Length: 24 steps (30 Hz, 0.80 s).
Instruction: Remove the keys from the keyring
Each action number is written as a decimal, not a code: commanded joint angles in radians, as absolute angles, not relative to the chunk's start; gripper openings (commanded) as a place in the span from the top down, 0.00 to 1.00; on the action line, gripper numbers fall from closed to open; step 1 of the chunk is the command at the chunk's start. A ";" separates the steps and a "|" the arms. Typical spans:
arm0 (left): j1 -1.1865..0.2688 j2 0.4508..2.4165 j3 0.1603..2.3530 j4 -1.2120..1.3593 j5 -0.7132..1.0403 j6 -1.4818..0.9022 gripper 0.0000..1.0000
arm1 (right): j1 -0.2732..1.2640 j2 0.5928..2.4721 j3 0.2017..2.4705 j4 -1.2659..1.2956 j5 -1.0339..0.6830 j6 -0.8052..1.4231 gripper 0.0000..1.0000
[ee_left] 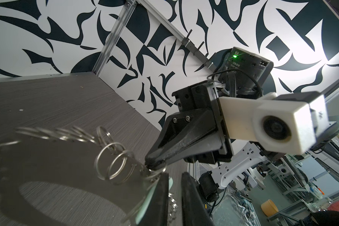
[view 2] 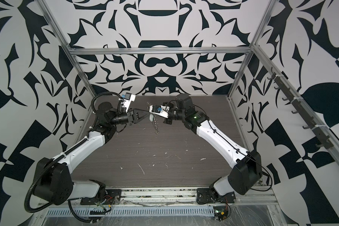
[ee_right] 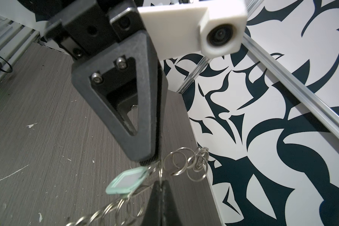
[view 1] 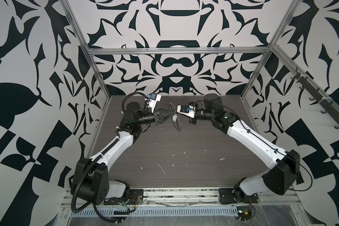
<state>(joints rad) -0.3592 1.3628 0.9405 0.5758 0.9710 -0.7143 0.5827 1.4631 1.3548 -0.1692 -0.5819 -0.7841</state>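
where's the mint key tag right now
In a top view the mint key tag hangs over the far middle of the table, just past the tips of the left gripper, by the split-ring chain the right gripper pinches.

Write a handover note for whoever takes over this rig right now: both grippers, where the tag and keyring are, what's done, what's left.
Left gripper: nearly closed, tips at the small rings beside the tag; can't tell whether it grips anything.
Right gripper: shut on the keyring, holding it up above the back of the table.
Tag: hangs from the rings, between the two grippers.
Done: keyring lifted, both grippers at the tag.
Left: work the tag off the rings.
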 commanded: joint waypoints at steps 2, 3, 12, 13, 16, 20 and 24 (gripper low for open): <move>-0.358 1.358 0.973 0.498 0.945 -0.666 0.82 | 0.591 1.440 1.403 -0.131 -0.585 -0.769 1.00; -0.359 1.355 0.974 0.486 0.939 -0.661 0.80 | 0.591 1.440 1.403 -0.131 -0.582 -0.771 1.00; -0.358 1.348 0.979 0.471 0.923 -0.645 0.69 | 0.594 1.440 1.405 -0.132 -0.574 -0.773 1.00; -0.358 1.345 0.979 0.469 0.919 -0.644 0.69 | 0.594 1.440 1.405 -0.133 -0.574 -0.774 1.00; -0.359 1.345 0.984 0.459 0.919 -0.640 0.69 | 0.596 1.443 1.409 -0.137 -0.573 -0.777 1.00; -0.359 1.349 0.986 0.451 0.916 -0.635 0.77 | 0.601 1.446 1.413 -0.142 -0.571 -0.782 1.00; -0.358 1.347 0.986 0.433 0.904 -0.627 0.88 | 0.600 1.441 1.414 -0.147 -0.568 -0.784 1.00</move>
<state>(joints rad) -0.3592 1.3624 0.9550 0.4446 0.9123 -0.6369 0.5934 1.4631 1.3605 -0.1749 -0.5591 -0.7856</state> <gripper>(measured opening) 0.134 0.041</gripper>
